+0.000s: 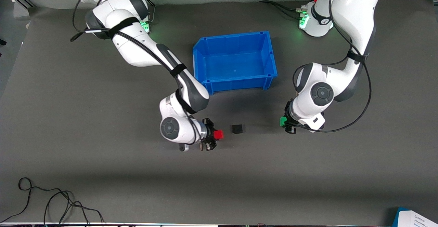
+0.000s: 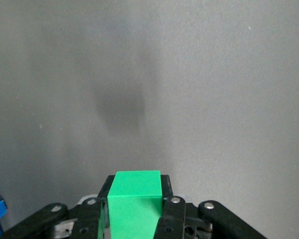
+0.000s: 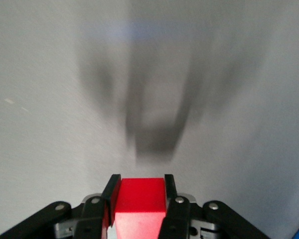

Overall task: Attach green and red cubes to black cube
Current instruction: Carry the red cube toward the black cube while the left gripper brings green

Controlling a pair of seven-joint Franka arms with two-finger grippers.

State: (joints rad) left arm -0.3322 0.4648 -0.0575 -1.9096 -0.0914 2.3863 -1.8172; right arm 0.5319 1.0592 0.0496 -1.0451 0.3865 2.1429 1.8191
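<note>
From the front view I see the whole table [image 1: 68,117]: the black cube [image 1: 237,129] sits on the mat between both grippers, and I take it as my landmark. The wrist views do not show it at all; each shows only its own cube in its jaws with bare mat past it.

The right gripper [image 1: 213,137] is pinching the red cube [image 1: 218,134], fingers clamped on two faces; in the right wrist view the red cube [image 3: 139,199] sits squarely between the black fingers [image 3: 170,191]. It is just beside the black cube, toward the right arm's end of the table, with a narrow gap and no contact that I can see.

The left gripper [image 1: 286,123] is pinching the green cube [image 1: 283,121]; the left wrist view confirms the green cube [image 2: 135,201] is held between its fingers [image 2: 167,196]. It is toward the left arm's end of the table from the black cube, well apart from it, a far wider gap than on the red side.

A blue bin [image 1: 202,54] stands farther from the front camera than the black cube, open side up. A loose cable [image 1: 51,203] lies much nearer the front camera, toward the right arm's end. A blue-and-white item [image 1: 415,218] shows at the table corner toward the left arm's end. I see only mat between either held cube and the black cube.
</note>
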